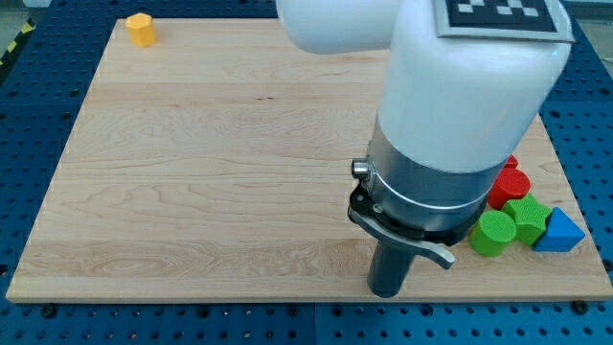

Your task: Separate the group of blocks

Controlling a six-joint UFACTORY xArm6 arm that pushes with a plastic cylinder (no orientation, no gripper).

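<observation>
Resting near the view's bottom edge of the wooden board [211, 172], my tip [387, 293] is a bare rod end with nothing to clench or release, grasping nothing. To its right, apart from it, huddles the group: a green cylinder [492, 233], a green block [528, 218] of unclear shape, a blue triangular block [559, 231] and red blocks [510, 182] partly hidden by the arm. A yellow block [142, 29] sits alone at the top left corner.
</observation>
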